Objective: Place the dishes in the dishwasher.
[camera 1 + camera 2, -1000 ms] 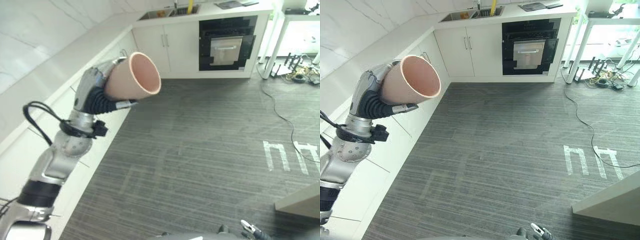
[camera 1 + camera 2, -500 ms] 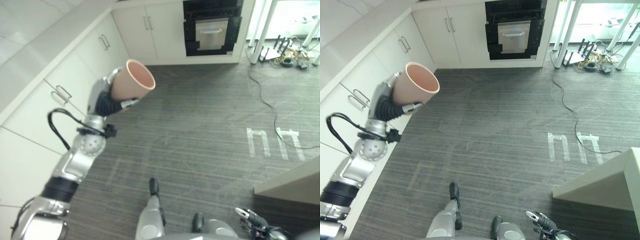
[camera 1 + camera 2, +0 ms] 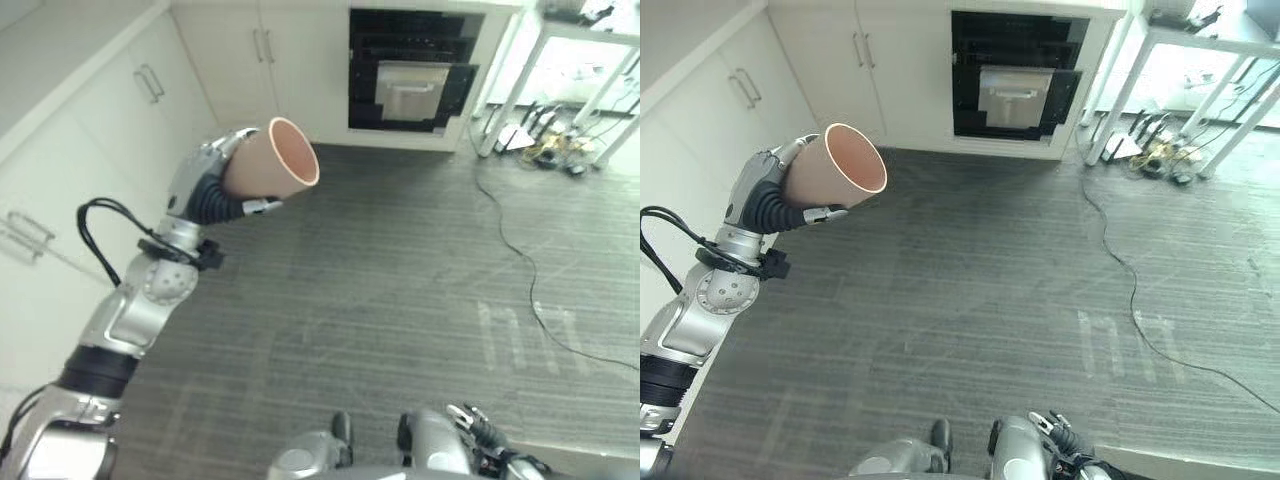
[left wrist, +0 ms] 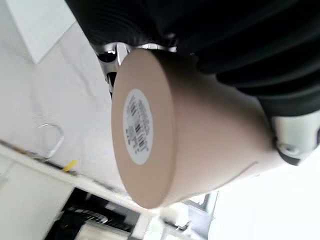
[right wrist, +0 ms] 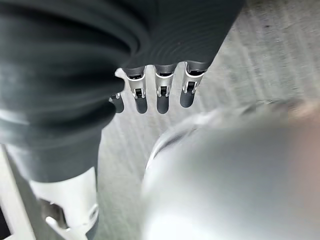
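Observation:
A pinkish-beige cup (image 3: 270,160) is held up in the air on its side, mouth turned toward the far right. My left hand (image 3: 205,175) is shut on it, fingers curled round its wall. The left wrist view shows the cup's flat base with a white sticker (image 4: 137,125) against the hand's dark cover (image 4: 225,40). A black built-in appliance with a silver front panel (image 3: 412,85) stands in the far cabinet row, well beyond the cup. My right hand (image 3: 478,432) hangs low, and its fingers (image 5: 159,95) are relaxed and hold nothing.
White cabinets (image 3: 100,120) run along the left side and the far wall. White table legs (image 3: 560,60) and a tangle of cables (image 3: 550,150) sit at the far right. A thin black cable (image 3: 520,250) trails across the grey floor past white markings (image 3: 530,335).
The camera has shifted, so the appliance now sits nearer the top middle. The cup stays in my left hand, still raised with its mouth to the right.

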You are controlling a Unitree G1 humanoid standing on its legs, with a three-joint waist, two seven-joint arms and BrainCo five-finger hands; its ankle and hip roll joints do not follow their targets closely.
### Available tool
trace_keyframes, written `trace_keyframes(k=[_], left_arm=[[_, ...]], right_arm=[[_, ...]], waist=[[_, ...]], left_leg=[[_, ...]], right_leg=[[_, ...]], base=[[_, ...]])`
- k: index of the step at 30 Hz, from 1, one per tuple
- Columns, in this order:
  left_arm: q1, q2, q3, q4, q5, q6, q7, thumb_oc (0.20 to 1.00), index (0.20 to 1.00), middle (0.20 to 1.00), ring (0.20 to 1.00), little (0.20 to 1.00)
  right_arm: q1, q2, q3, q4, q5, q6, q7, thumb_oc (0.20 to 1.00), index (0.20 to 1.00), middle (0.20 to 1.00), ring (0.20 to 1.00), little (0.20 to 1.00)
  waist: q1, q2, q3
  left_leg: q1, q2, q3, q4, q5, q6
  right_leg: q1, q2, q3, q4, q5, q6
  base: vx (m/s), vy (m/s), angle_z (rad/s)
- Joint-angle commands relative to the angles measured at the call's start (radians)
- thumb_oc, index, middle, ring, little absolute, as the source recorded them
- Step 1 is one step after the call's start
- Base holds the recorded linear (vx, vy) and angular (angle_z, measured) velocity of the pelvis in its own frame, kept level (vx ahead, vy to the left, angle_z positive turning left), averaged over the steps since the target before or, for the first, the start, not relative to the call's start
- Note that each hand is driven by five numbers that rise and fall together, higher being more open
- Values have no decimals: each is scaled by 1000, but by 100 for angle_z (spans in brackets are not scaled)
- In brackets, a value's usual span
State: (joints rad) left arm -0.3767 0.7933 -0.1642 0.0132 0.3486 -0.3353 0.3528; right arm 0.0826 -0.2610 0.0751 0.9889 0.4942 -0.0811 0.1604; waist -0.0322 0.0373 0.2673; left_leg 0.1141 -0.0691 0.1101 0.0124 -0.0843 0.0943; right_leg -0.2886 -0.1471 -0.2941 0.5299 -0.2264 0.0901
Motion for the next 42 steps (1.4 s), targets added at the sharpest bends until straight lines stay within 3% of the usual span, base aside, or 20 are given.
trace_keyframes(k=[1,5,7,8,10,11,12,13,14,16,17,18,19,21,24,32,33,38,41,42], left_arm=[[-57,20,25,-51,22,-10,22,200,200,200,200,200],[-34,44,29,-37,3,-42,11,200,200,200,200,200],[-21,44,33,-32,5,-61,7,200,200,200,200,200],[-33,34,12,-37,-7,-49,0,200,200,200,200,200],[-30,23,2,-48,-7,-32,0,200,200,200,200,200],[-32,19,5,-64,-5,-14,-5,200,200,200,200,200],[-32,25,22,-83,-40,4,-19,200,200,200,200,200],[-41,29,34,-82,-68,3,-41,200,200,200,200,200],[-49,36,42,-73,-82,-20,-60,200,200,200,200,200],[-47,40,47,-66,-78,-40,-64,200,200,200,200,200],[-50,42,49,-66,-78,-40,-68,200,200,200,200,200],[-55,43,45,-67,-84,-38,-65,200,200,200,200,200],[-49,39,41,-72,-79,-26,-48,200,200,200,200,200],[-11,20,55,-79,-49,-27,-34,200,200,200,200,200],[12,-3,74,-64,-14,-64,-25,200,200,200,200,200],[6,-48,74,-81,26,-63,-84,200,200,200,200,200],[-17,-45,51,-74,18,-74,-97,200,200,200,200,200],[-45,-30,21,-76,12,-86,-111,200,200,200,200,200],[-46,-17,12,-75,20,-80,-100,200,200,200,200,200],[-45,-12,9,-76,22,-70,-91,200,200,200,200,200]], right_arm=[[-37,-20,-22,66,70,-14,10,1000,1000,1000,1000,1000],[-45,-16,-68,117,27,-20,40,1000,1000,1000,1000,1000],[-46,-16,-77,128,28,-16,45,1000,1000,1000,1000,1000],[-47,-25,-75,149,38,-11,43,1000,1000,1000,1000,1000],[-54,-44,-63,169,29,-5,50,1000,1000,1000,1000,1000],[-50,-59,-57,165,16,-9,58,1000,1000,1000,1000,1000],[-46,-87,-56,162,22,-14,63,1000,1000,1000,1000,1000],[-47,-102,-62,172,48,-22,67,1000,1000,1000,1000,1000],[-48,-113,-75,182,69,-28,81,1000,1000,1000,1000,1000],[-58,-117,-90,193,54,-28,97,1000,1000,1000,1000,1000],[-68,-114,-90,199,37,-28,99,1000,1000,1000,1000,1000],[-73,-112,-86,202,32,-29,94,1000,1000,1000,1000,1000],[-83,-111,-62,214,25,-27,86,1000,1000,1000,1000,1000],[-85,-110,-39,219,15,-26,78,1000,1000,1000,1000,1000],[-77,-108,-33,211,3,-33,69,1000,1000,1000,1000,1000],[-23,-58,-62,182,-27,-34,50,1000,1000,1000,1000,1000],[-12,-38,-61,168,-17,-33,33,1000,1000,1000,1000,1000],[1,-7,-62,133,13,-24,0,1000,1000,1000,1000,1000],[13,0,-61,113,18,-21,-6,1000,1000,1000,1000,1000],[10,-7,-59,115,18,-18,3,1000,1000,1000,1000,1000]], waist=[[-30,-19,10],[-42,-29,10],[-46,-30,-6],[-70,-34,-33],[-81,-26,-66],[-81,-19,-80],[-72,-13,-93],[-62,-36,-92],[-50,-42,-81],[-37,-27,-69],[-37,-22,-61],[-34,-16,-55],[-9,3,-38],[17,15,-24],[16,23,-25],[28,27,-65],[30,16,-73],[33,2,-78],[30,12,-73],[28,25,-71]], left_leg=[[-22,24,39,34,-58,-50],[66,2,29,50,-159,-31],[83,-8,22,74,-189,-21],[105,-17,-3,142,-245,-16],[148,-7,-10,222,-266,-52],[132,6,-8,326,-192,-95],[59,-2,-23,556,-61,-153],[-53,24,16,730,-1,-171],[-149,49,37,774,-13,-160],[-169,47,43,655,-52,-135],[-161,76,72,502,-51,-121],[-168,93,81,404,-28,-126],[-220,137,51,174,70,-166],[-272,209,27,55,201,-202],[-287,243,83,65,212,-203],[-265,140,61,99,112,-145],[-264,103,46,103,88,-120],[-220,44,21,52,65,-59],[-171,31,25,2,62,-31],[-144,38,29,-20,62,-30]], right_leg=[[118,-27,49,-302,251,95],[86,-81,43,-420,386,139],[96,-68,45,-417,368,137],[91,-27,91,-383,329,113],[98,14,75,-363,290,73],[118,39,50,-368,266,38],[162,73,22,-380,224,-18],[209,65,5,-406,206,-45],[243,68,-5,-419,188,-59],[270,85,11,-423,170,-56],[288,94,31,-426,156,-49],[308,103,48,-437,148,-46],[371,119,107,-484,131,-33],[421,118,144,-495,106,-30],[433,104,116,-464,69,-28],[457,91,120,-252,-71,-17],[441,85,123,-185,-51,0],[382,89,123,-4,65,56],[291,88,114,188,140,98],[251,71,103,230,146,90]], base=[[430,-196,19],[468,-159,20],[566,-249,29],[791,-401,40],[683,-371,35],[585,-398,-4],[567,-455,-38],[492,-419,-18],[322,-217,8],[268,19,-17],[280,144,-64],[529,327,-118],[497,319,-137],[539,348,-149],[304,280,-85],[331,308,14],[201,223,26],[103,144,31],[51,138,13],[51,105,4]])
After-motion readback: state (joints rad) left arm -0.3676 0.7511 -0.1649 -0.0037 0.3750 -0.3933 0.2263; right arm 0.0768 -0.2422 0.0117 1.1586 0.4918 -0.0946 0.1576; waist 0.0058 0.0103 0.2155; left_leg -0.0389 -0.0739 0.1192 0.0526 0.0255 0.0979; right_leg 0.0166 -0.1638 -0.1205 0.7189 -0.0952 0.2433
